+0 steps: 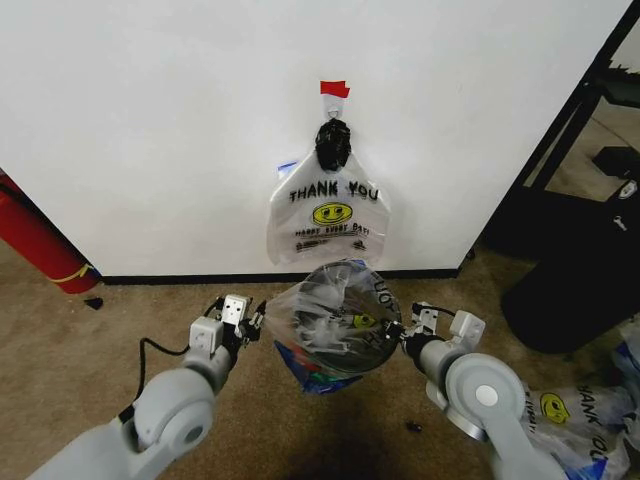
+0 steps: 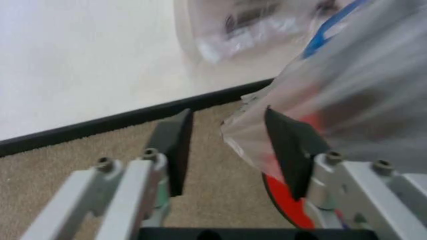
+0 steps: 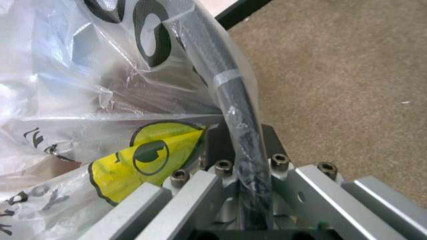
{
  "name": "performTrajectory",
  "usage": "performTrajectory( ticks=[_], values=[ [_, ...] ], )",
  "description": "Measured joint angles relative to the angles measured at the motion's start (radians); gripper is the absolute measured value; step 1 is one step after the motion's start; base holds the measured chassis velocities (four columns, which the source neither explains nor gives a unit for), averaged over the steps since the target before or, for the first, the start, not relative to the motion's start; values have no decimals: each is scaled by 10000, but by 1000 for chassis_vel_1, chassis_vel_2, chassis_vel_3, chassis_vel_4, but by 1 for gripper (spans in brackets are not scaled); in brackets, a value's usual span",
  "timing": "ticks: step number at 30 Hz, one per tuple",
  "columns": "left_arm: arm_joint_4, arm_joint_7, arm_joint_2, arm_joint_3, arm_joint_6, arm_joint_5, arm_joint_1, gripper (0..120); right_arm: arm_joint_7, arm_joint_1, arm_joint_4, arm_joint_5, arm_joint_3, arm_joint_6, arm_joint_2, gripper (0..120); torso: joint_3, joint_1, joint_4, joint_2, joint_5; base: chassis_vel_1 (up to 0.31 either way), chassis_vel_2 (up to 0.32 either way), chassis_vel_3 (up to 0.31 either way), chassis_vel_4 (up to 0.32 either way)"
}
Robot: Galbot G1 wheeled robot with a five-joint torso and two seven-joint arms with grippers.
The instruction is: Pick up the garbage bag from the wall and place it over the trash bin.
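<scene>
1. The bag (image 1: 335, 320) lies draped over the mouth of the bin (image 1: 345, 350), which stands on the carpet (image 1: 80, 350) near the wall (image 1: 150, 120), just out from the baseboard (image 1: 180, 277). Blue and red show below the film at the bin's near side.
2. A second bag (image 1: 328, 215), lettered THANK YOU with a black knotted top, hangs on the wall under a red tape mark (image 1: 334, 89), directly above the bin. It is not touched by either gripper.
3. Left gripper (image 1: 250, 322): at the bin's left side. In the left wrist view its jaws stand apart, the film's edge (image 2: 253, 135) lying against one pad (image 2: 290, 150) and the other pad clear of it. Released, not pinching.
4. Right gripper (image 1: 405, 338): at the bin's right side. In the right wrist view the fingers are clenched on the bin's black rim (image 3: 230, 95) with film wrapped around it.
5. Handling, as judged: the film is thin, light, limp and slippery; it will crumple, cling and tear if dragged across the wire rim. A pinch at the hem or a handle, several layers together, should hold best.
6. Progress, as judged: the bag covers the opening; seating of the hem on the left side cannot be confirmed.
</scene>
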Motion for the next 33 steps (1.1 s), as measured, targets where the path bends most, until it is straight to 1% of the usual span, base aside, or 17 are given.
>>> performTrajectory(
  ticks=[1,2,4,5,7,9,10,12,13,14,15,16,20,23,29,31,33],
  values=[
    [-118,-31,0,-48,-43,3,125,54,30,4,-9,35,38,17,14,0,0,0,-1,0,-1,0,0,0,0],
    [-400,-87,-35,-176,-208,5,417,61,100,8,-51,132,174,70,78,0,0,0,-1,0,-2,0,0,0,0],
    [-745,-187,-177,-238,-467,-221,764,69,164,10,-120,274,399,121,184,0,0,0,0,0,0,0,0,0,0],
    [-745,-187,-177,-238,-467,-221,764,69,164,10,-120,274,399,121,184,0,0,0,0,0,0,0,0,0,0],
    [-977,-354,-349,-212,-654,-687,972,78,223,6,-158,391,586,176,250,0,0,0,0,0,-1,0,0,0,0],
    [-1226,-469,-526,-168,-800,-1588,1105,84,291,10,-175,518,753,227,254,0,0,0,0,0,-2,0,0,0,0],
    [-1400,-516,-613,-154,-883,-2424,1137,90,337,22,-176,620,857,250,232,0,0,0,0,0,-1,0,0,0,0],
    [-1582,-574,-729,-114,-921,-3864,1150,97,403,32,-144,755,987,268,183,0,0,0,-1,0,0,0,0,0,0],
    [-1582,-574,-729,-114,-921,-3864,1150,97,403,32,-144,755,987,268,183,0,0,0,-1,0,0,0,0,0,0],
    [-1608,-536,-820,-42,-924,-4520,1153,98,432,32,-111,813,1052,274,162,0,0,0,-1,0,-1,0,0,0,0],
    [-1601,-459,-869,13,-924,-4732,1165,100,449,28,-92,839,1086,277,154,0,0,0,-1,0,-1,0,0,0,0],
    [-1501,-240,-975,135,-925,-4904,1196,98,465,15,-73,862,1119,278,148,0,0,0,-1,0,0,0,0,0,0],
    [-1144,93,-1175,431,-904,-4953,1205,98,481,-49,-16,869,1172,278,160,0,0,1,0,0,-1,0,0,0,0],
    [-719,180,-1353,641,-888,-4669,1038,95,475,-105,55,866,1202,278,206,0,0,1,-1,0,-2,0,0,0,0],
    [-274,309,-1576,896,-934,-4255,775,94,453,-155,128,844,1208,273,286,0,0,1,0,0,-2,0,0,0,0],
    [-154,377,-1645,1043,-989,-4093,694,90,452,-161,130,823,1208,266,317,0,0,1,-1,0,-2,0,0,0,0],
    [-64,478,-1683,1116,-1045,-4001,677,83,450,-161,129,804,1208,260,325,0,0,1,-1,0,-2,0,0,0,0]
  ],
)
